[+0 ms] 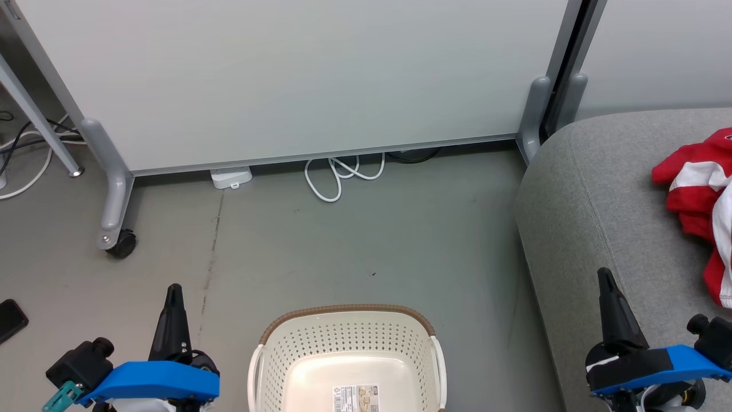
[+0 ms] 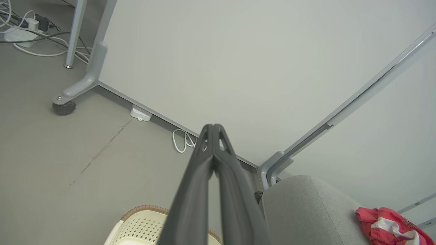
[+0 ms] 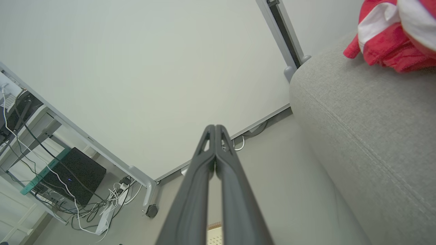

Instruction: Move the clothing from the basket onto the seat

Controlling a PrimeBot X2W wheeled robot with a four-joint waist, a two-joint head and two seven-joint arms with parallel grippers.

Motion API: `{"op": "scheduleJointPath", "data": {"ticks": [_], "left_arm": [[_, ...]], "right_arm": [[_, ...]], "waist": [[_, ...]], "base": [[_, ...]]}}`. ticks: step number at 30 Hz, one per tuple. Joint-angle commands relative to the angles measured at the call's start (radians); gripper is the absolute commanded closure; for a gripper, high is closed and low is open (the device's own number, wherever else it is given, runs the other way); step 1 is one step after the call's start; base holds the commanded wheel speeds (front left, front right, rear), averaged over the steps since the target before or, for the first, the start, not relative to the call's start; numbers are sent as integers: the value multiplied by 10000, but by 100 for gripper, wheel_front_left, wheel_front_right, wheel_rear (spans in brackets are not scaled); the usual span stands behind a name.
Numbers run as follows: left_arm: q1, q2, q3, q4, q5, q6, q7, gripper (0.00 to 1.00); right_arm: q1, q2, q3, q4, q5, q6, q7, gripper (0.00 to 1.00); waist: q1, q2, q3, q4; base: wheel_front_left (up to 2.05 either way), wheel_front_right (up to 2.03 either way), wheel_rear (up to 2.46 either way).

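From the head view you see both grippers low in the picture, the left gripper [image 1: 174, 290] over the floor [image 1: 354, 240] to the left of the basket [image 1: 349, 312] and the right gripper [image 1: 604, 274] in front of the seat [image 1: 589, 200]. Each one has its two dark fingers pressed together, holding nothing, and each wrist view confirms this with the tips meeting in a point. The clothing [image 1: 695, 171] lies in a red and white heap on the seat, at the far right of the head view and well apart from the basket. The basket stands on the floor between your two arms; the head view gives you its pale inner bottom with a printed label [image 1: 355, 397] on it, while the left wrist view catches just its brown rim and perforated wall beside the fingers. Behind everything stands a pale partition [image 1: 286, 74] on grey feet, with a caster [image 1: 122, 244] and a looped white cable [image 1: 337, 174] at its base. The right wrist view adds a shelf with a black box [image 3: 73, 175] and tangled wires, and the left wrist view a power strip [image 2: 18, 34].
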Motion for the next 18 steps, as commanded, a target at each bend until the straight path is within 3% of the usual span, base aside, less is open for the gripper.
{"op": "scheduleJointPath", "data": {"ticks": [1,18], "left_arm": [[-295,47,82,-157,-459,-30,107,100],[-421,55,282,-172,-2599,-46,658,100]], "right_arm": [[-266,-2,-52,-86,501,1,100,100],[-360,11,-174,8,2723,2,653,100]], "waist": [[0,0,-8,-6],[0,0,-70,-59]], "base": [[0,0,0],[0,0,0]]}}
